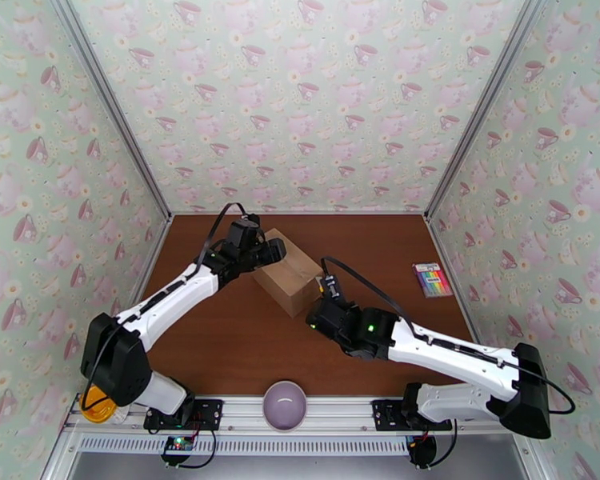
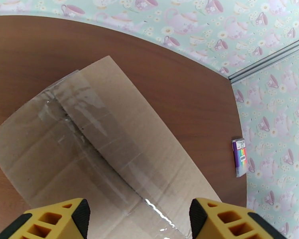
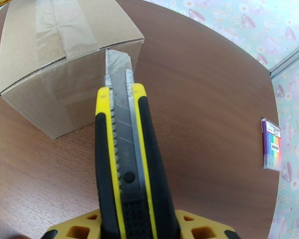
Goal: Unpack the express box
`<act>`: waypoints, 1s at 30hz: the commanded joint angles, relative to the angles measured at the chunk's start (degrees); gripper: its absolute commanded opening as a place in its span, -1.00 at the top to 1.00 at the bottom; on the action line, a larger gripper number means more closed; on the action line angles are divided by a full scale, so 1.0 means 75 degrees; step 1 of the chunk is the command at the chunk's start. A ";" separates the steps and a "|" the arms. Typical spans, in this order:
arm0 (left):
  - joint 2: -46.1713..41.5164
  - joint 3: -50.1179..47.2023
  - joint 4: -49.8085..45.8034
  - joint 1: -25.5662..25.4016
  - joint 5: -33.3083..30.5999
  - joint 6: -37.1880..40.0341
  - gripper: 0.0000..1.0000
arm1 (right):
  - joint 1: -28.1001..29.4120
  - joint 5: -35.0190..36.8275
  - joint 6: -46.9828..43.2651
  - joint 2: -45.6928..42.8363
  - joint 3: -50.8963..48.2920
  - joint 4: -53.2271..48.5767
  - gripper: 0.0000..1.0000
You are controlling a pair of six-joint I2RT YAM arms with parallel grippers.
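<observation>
Utility knife [image 3: 127,156], blade at express box [image 3: 50,88]

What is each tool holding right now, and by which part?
The right tool grips a yellow-and-black utility knife by the rear of its handle, blade toward the express box. The left tool is open over the box, holding nothing.

The right claw [image 3: 139,228] grips a utility knife [image 3: 127,156], blade tip at the top edge of the express box [image 3: 42,88].
</observation>
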 commanded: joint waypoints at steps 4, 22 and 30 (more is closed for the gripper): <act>0.0228 0.1211 -0.0687 0.0065 -0.0386 0.0698 -0.45 | 0.0044 0.0118 -0.0160 0.0096 0.0238 0.0155 1.00; 0.2425 0.3615 -0.2226 0.1508 -0.1234 0.1729 -0.42 | 0.0039 0.0148 -0.0142 0.0157 0.0237 0.0271 1.00; 0.3311 0.4352 -0.2536 0.1872 -0.0826 0.1828 -0.23 | 0.0021 0.0148 -0.0160 0.0163 0.0274 0.0316 1.00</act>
